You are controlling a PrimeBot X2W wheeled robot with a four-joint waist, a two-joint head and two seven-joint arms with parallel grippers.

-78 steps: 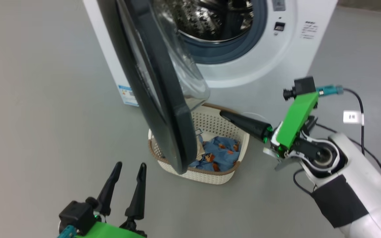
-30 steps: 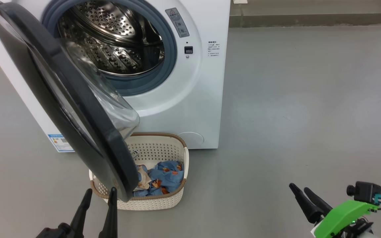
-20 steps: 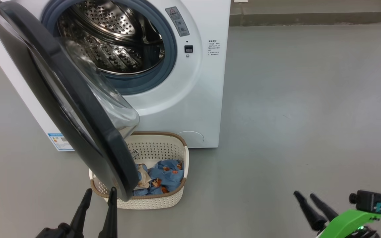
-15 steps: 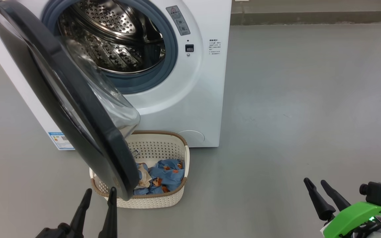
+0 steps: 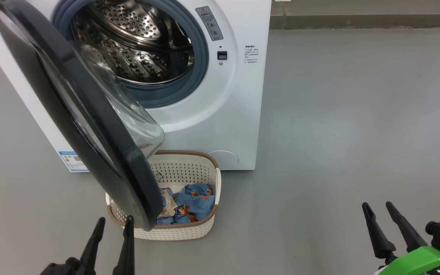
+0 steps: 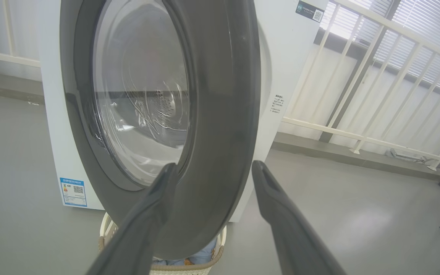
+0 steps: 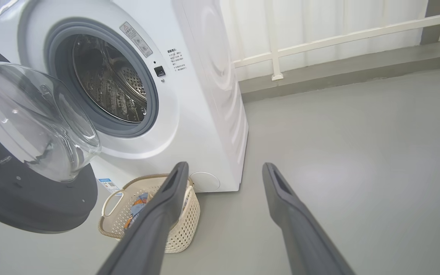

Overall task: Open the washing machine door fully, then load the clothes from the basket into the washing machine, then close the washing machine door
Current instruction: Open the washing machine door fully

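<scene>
The white washing machine stands at the upper left, its steel drum exposed. Its black-rimmed door hangs swung out towards me, the glass bowl over the basket. The cream basket sits on the floor before the machine and holds the blue printed clothes. My left gripper is open just short of the door's lower edge, and the door rim looms close ahead of that gripper. My right gripper is open and empty far to the right, looking at the basket from a distance.
Bare grey floor spreads to the right of the machine. A white railing and a low kerb run behind it. A blue label marks the machine's front panel.
The head camera tilted up from the basket. Over the last second my right gripper drifted right and its fingers turned more upright. The left gripper and the door stayed put.
</scene>
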